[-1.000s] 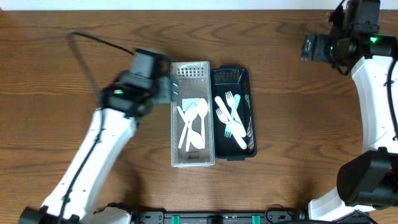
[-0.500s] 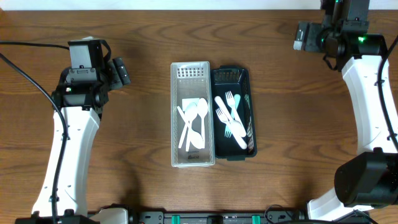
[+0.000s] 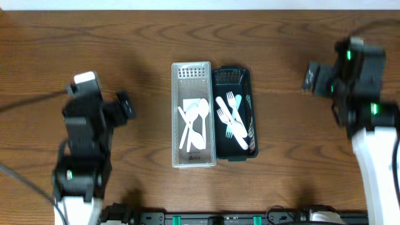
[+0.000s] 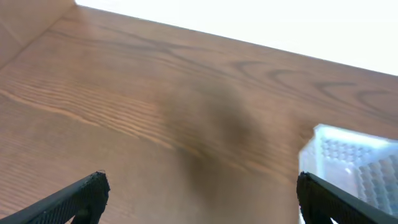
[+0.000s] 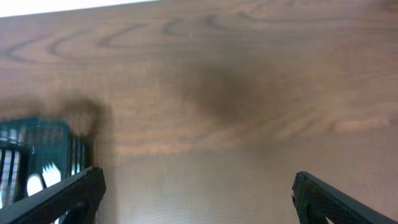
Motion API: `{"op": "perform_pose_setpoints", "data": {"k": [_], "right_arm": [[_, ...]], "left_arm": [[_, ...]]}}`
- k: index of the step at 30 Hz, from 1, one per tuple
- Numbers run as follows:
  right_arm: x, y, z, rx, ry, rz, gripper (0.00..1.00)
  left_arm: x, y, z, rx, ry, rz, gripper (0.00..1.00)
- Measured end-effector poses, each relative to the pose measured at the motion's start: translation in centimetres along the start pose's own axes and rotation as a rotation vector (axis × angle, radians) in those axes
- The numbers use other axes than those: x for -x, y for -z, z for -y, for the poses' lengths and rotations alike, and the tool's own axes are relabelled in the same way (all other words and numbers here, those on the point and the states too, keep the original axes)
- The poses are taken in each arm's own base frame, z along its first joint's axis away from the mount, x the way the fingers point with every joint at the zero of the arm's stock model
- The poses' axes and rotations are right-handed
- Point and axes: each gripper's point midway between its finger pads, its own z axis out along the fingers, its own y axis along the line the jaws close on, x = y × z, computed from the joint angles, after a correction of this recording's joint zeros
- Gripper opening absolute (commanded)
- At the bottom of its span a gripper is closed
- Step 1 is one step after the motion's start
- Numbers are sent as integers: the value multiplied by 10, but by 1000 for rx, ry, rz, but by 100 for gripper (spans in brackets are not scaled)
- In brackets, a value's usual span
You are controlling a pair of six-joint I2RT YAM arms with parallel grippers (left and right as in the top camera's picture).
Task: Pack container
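Observation:
A clear plastic container [image 3: 175,112] sits mid-table with several white spoons [image 3: 195,122] inside. Touching its right side is a dark container [image 3: 251,100] holding several pale forks [image 3: 232,122]. My left gripper [image 3: 125,106] is open and empty, well left of the clear container, whose corner shows in the left wrist view [image 4: 354,155]. My right gripper [image 3: 310,78] is open and empty, right of the dark container, whose edge shows in the right wrist view [image 5: 37,152].
Bare wooden table [image 3: 287,162] surrounds both containers. The table's far edge runs along the top of the overhead view. A black rail [image 3: 219,217] lies along the near edge.
Both arms have pulled back toward the near edge and sit lower in the overhead view. The left arm swung away from the clear container earlier. The containers and cutlery have not moved.

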Motion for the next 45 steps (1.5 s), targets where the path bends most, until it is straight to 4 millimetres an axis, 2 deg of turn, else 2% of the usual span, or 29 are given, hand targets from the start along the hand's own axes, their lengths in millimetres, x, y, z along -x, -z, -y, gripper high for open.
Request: {"op": "perform_pose_setpoints", "data": {"k": [5,11,15,22,27,38,45], "right_arm": [[-57,33,2,6,8,53,99],[-113,60,10,23,13,113,99],[-148,65,19,5,19,47,99],[-191,67,28,-25,44,-114,99],[-202,68,30,-34,51,-160,99],[-203,68,30,-35,52,-165,99],[-199,74,29,-15,43,-113,99]], "left_arm": [[-34,23,-8,-28,7,60,98],[-43,46,-16,-50,31,162,98],[-54,49,-19,-45,25,138,98],[-72,47,-23,-30,8,67,98],[-85,46,-26,-17,-5,12,98],[-121,48,-34,15,-39,-134,98],[-126,49,-35,19,-44,-152,98]]}}
